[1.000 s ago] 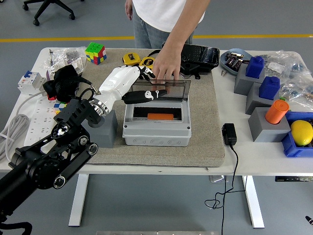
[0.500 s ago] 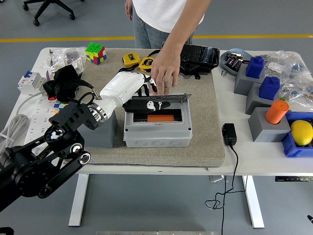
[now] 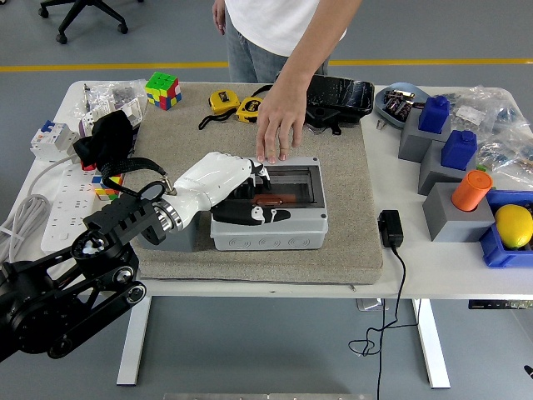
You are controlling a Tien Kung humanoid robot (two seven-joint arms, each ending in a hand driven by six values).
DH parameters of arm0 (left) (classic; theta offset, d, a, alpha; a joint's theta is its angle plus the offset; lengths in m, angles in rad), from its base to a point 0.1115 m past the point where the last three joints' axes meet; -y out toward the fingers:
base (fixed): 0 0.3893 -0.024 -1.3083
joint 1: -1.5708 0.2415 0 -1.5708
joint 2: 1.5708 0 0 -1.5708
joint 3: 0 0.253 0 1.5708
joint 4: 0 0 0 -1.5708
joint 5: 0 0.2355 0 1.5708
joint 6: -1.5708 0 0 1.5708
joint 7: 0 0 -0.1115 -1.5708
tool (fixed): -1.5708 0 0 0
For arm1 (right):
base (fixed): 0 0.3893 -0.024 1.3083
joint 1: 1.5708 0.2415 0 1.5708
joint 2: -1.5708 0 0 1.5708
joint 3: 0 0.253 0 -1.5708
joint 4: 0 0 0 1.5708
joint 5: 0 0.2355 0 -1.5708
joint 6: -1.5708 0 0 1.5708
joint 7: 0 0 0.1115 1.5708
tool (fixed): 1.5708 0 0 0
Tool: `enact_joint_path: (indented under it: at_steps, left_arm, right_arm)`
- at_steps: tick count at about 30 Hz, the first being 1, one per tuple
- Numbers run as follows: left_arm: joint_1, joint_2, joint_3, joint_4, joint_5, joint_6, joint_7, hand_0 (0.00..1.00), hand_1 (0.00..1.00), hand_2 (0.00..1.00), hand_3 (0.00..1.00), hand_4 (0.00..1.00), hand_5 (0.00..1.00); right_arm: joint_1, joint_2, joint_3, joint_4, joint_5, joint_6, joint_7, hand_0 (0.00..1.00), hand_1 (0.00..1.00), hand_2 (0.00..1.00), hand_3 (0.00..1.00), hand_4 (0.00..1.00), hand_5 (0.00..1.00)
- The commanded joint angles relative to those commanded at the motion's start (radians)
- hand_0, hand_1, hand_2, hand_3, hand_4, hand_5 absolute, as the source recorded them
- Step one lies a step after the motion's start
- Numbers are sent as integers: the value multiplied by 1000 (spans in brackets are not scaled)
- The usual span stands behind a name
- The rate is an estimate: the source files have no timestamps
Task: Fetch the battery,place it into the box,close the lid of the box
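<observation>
Now lying flat on the grey plastic box (image 3: 268, 218), the dark see-through lid (image 3: 287, 185), where a second ago standing up and half a second ago halfway down. Shut or very nearly shut, so close to the end of the job. Still showing through the lid, the orange flat battery (image 3: 271, 198), inside the box. Resting on the near left part of the lid, the white left hand (image 3: 236, 193), fingers bent, only the thumb stretched out, pressing down and gripping nothing. Touching the far edge of the box with its fingertips, a person's hand (image 3: 279, 127), no longer holding the lid up. Not showing anywhere, the right hand
</observation>
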Motion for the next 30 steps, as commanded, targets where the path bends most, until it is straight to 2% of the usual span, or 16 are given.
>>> enact_joint_path:
  at_steps: [2, 4, 5, 6, 7, 10, 11, 12, 14, 16, 17, 22, 23, 28, 30]
  left_arm:
    - [5, -1, -12, -3, 1, 4, -7, 458, 361, 414, 594, 998, 998]
    - [18, -11, -40, -1, -6, 41, -39, 458, 361, 414, 594, 998, 998]
    - [26, -20, -60, 3, -17, 65, -60, 591, 553, 582, 662, 998, 998]
    - [32, -27, -78, 6, -27, 85, -77, 591, 553, 582, 662, 998, 998]
    - [41, -42, -107, 12, -46, 102, -97, 591, 553, 582, 662, 998, 998]
    - [68, -94, -207, 34, -124, 111, -154, 591, 553, 582, 662, 998, 998]
    - [74, -106, -239, 41, -149, 114, -172, 664, 731, 727, 743, 998, 998]
    - [82, -121, -275, 52, -185, 116, -197, 664, 731, 727, 743, 998, 998]
    - [93, -138, -338, 70, -264, 105, -242, 664, 731, 727, 743, 998, 998]
    - [101, -143, -379, 83, -342, 85, -277, 664, 731, 727, 743, 998, 998]
    - [105, -143, -396, 88, -378, 73, -294, 836, 906, 891, 859, 998, 998]
    - [127, -135, -444, 103, -585, 0, -364, 836, 906, 891, 859, 998, 998]
    - [137, -136, -455, 104, -631, -17, -379, 929, 984, 960, 934, 998, 998]
    - [185, -145, -510, 111, -839, -81, -418, 929, 984, 960, 934, 998, 998]
    - [206, -147, -528, 113, -923, -99, -425, 966, 998, 982, 966, 998, 998]
  right_arm:
    - [-1, 0, -1, 0, 0, 0, 0, 799, 732, 737, 793, 998, 954]
    - [-1, 0, -3, 0, 1, 0, 0, 799, 732, 737, 793, 998, 954]
    - [-1, 0, -5, 0, 3, 0, 0, 799, 732, 737, 794, 998, 954]
    - [-1, 0, -6, 0, 3, 0, 0, 799, 732, 737, 794, 998, 954]
    - [-2, 1, -6, 0, 3, 0, 0, 799, 732, 737, 794, 998, 954]
    - [-5, 5, -9, 0, 4, 0, -1, 799, 732, 737, 794, 998, 954]
    - [-6, 5, -10, 0, 5, 0, -1, 798, 732, 737, 793, 998, 954]
    - [-7, 7, -11, 0, 6, 0, -1, 798, 732, 737, 793, 998, 954]
    - [-7, 8, -13, 0, 8, 0, -1, 798, 732, 737, 793, 998, 954]
    - [-7, 9, -11, 0, 7, 0, -1, 798, 732, 737, 793, 998, 954]
    - [-8, 9, -10, 0, 7, 0, -1, 798, 732, 736, 793, 998, 953]
    - [-7, 10, 0, -1, 1, 0, -1, 798, 732, 736, 793, 998, 953]
    - [-7, 10, 0, 0, 2, 0, 0, 798, 731, 736, 794, 998, 953]
    - [-7, 15, 5, 0, 1, 1, 1, 798, 731, 736, 794, 998, 953]
    - [-7, 17, 7, 0, 0, 1, 2, 798, 731, 736, 793, 998, 954]
